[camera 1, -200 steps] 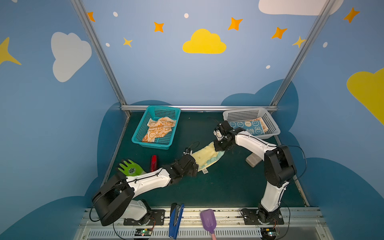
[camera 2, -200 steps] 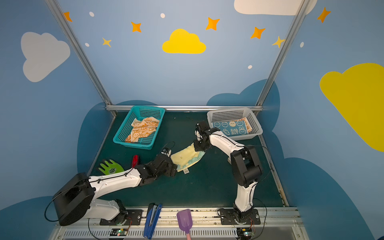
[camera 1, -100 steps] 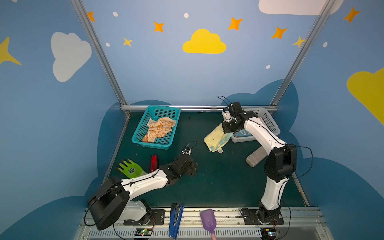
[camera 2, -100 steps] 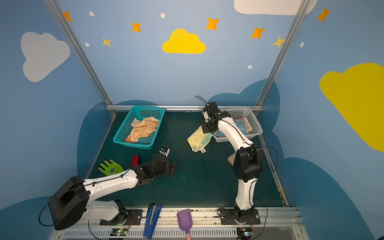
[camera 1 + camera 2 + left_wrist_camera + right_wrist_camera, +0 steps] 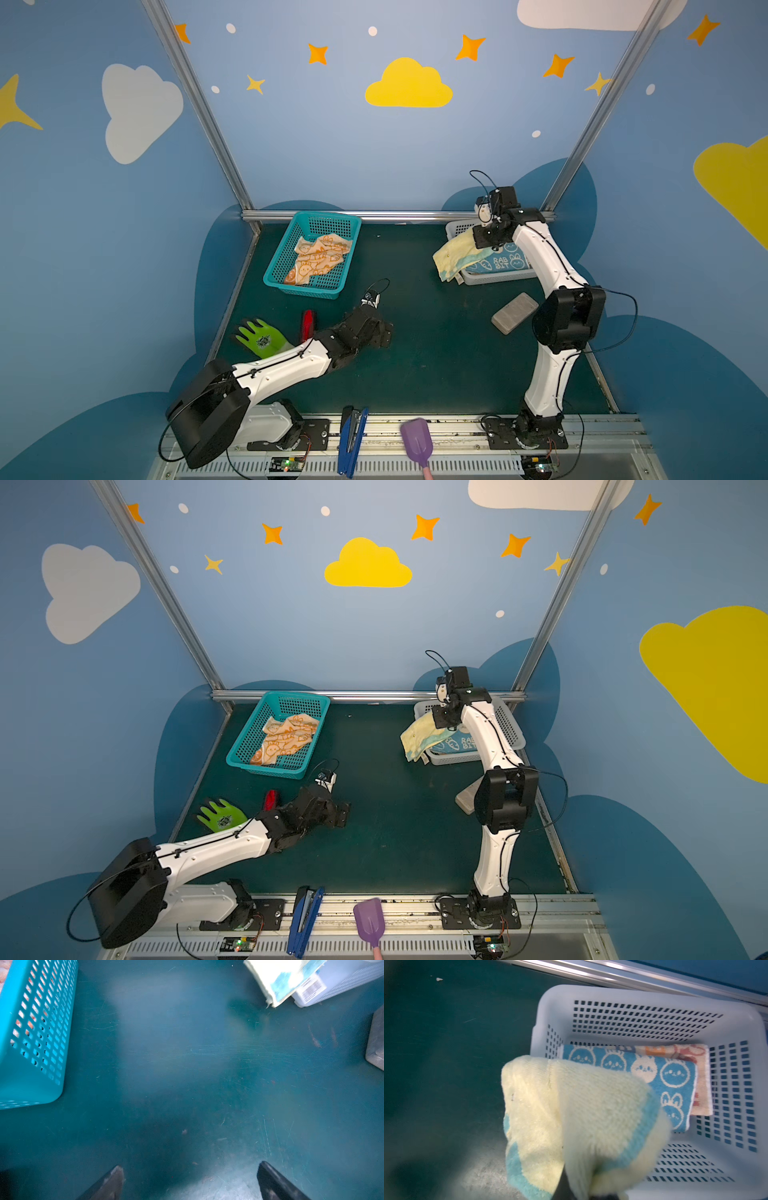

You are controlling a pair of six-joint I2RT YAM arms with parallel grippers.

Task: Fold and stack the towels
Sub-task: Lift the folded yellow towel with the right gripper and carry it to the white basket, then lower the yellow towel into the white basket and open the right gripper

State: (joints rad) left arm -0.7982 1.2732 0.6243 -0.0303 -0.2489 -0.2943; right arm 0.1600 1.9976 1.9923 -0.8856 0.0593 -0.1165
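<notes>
The right gripper [image 5: 484, 243] is clamping the pale-yellow towel [image 5: 455, 257], which is dangling over the rim of the white basket [image 5: 494, 277], possibly brushing it; the left gripper [image 5: 190, 1167] is hovering spread wide, well apart from that basket.

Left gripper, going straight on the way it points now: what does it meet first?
Probably the table top: the open left gripper looks set to run down into the table, between the teal basket and the white basket. Depth is unclear.
</notes>
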